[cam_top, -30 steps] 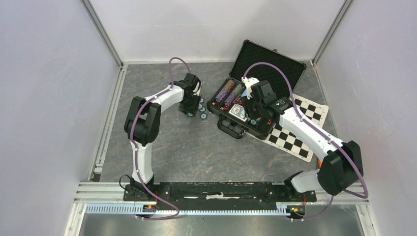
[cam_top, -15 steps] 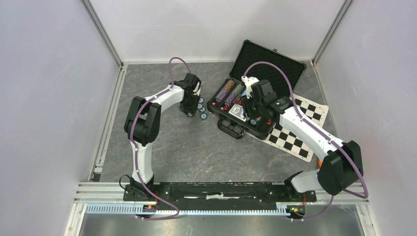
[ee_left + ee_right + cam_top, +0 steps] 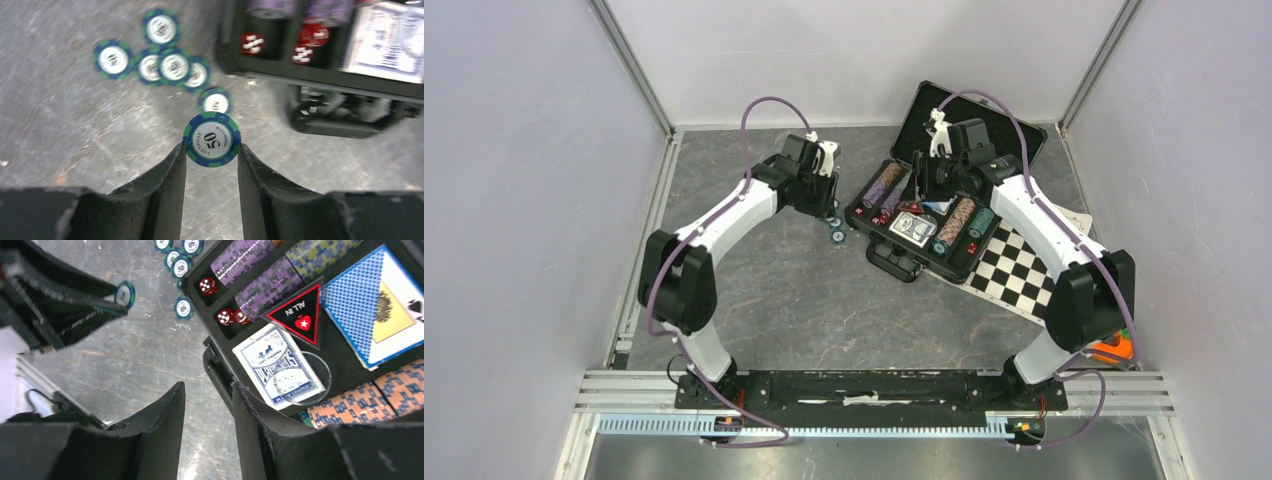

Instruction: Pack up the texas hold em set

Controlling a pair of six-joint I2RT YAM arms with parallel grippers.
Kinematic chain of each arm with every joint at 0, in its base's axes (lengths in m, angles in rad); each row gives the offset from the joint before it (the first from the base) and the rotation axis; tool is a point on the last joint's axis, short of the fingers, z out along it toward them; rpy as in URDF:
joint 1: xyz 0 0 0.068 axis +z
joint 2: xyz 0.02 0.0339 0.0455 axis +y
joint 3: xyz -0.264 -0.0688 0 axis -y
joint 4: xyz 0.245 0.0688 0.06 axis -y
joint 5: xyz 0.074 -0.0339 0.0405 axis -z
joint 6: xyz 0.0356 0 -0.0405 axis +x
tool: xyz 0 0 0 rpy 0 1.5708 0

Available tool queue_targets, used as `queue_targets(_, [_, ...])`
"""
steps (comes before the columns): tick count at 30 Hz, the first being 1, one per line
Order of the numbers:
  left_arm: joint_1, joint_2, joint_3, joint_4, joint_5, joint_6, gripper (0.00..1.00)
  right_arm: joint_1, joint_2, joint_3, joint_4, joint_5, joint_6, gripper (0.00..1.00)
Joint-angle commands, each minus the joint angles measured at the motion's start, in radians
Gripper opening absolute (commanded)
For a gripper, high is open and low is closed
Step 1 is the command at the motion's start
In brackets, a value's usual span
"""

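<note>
Grey stone-look surface point(image 3: 824, 300) covers the bottom of this white-walled box. The black case point(image 3: 989, 135) lies open at the back right, partly on a checkered mat point(image 3: 1014, 275).

The left end effector point(image 3: 212, 150) has its two fingers closed part way on one teal chip point(image 3: 212, 139). It pinches the chip by the rim, lifted off the surface. I think it holds it that way so the chip can slide on edge into a slot of the case.

More loose teal chips point(image 3: 167, 65) lie in a small heap just beside the case, not yet packed.

The right end effector point(image 3: 207, 390) hangs over the case. Its fingers are part way open with nothing between them.

Inside the case, purple chips point(image 3: 250, 265) lie in rows, red dice point(image 3: 206, 286) sit in a pocket next to them, and a blue card deck point(image 3: 277, 370) lies flat in the middle. A teal row point(image 3: 981, 222) seems to sit at the right end, but it is small from above, so I am not sure.
</note>
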Motion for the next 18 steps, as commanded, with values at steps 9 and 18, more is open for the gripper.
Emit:
queue_targets(9, [-0.136, -0.181, -0.178, 0.398, 0.304, -0.073, 0.40, -0.033, 0.038, -0.043, 0.170, -0.273, 0.337, 0.50])
queue_targets(18, [-0.156, -0.149, -0.187, 0.300, 0.222, -0.101, 0.66, -0.092, -0.030, -0.091, -0.056, -0.096, 0.106, 0.56])
